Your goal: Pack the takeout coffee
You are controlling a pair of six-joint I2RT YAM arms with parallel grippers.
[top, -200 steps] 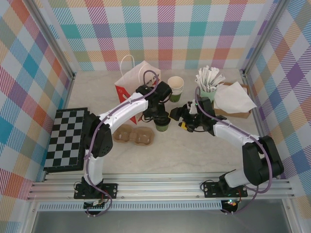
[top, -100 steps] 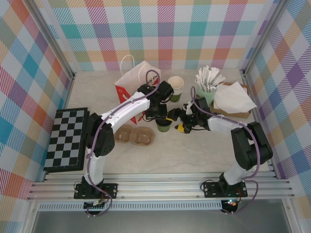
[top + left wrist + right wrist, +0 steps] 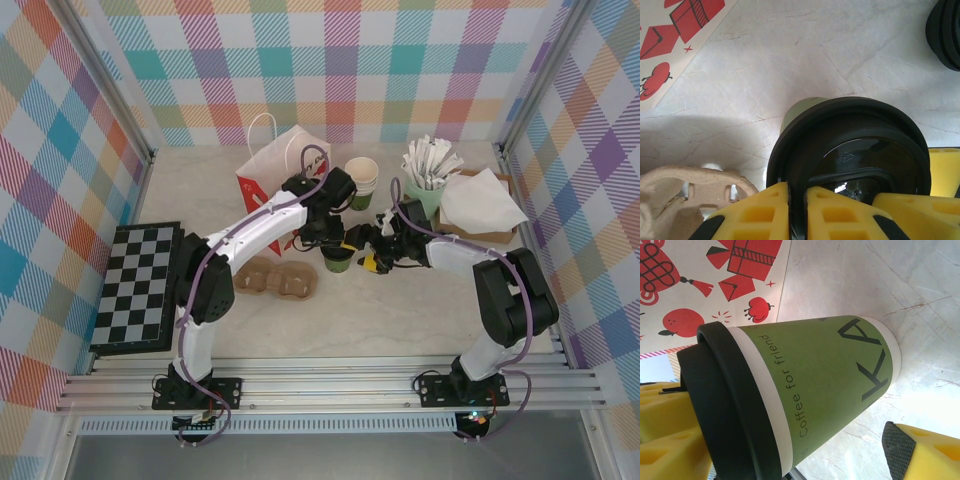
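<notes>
At tabletop (image 3: 400,320) centre the takeout coffee (image 3: 337,258) stands upright. The left gripper (image 3: 797,210) rests on the black lid (image 3: 855,150) top. The right gripper (image 3: 790,460) straddles the cup from 3 o'clock, jaws apart. We judge the paper light and crushable and the lid loose, so hold mid-wall, gently.

Cup (image 3: 830,380), green wall, just beside fingers (image 3: 927,452): small black line "coffee for friend" under cream band; big black letters "KA" nearer base, rest hidden.

Place: seemingly a robot lab cell.
Walls: plaid panels (image 3: 340,60) are enclosing the tabletop (image 3: 400,320).
Mounting: aluminium rails (image 3: 330,385) are running along its near edge.
</notes>
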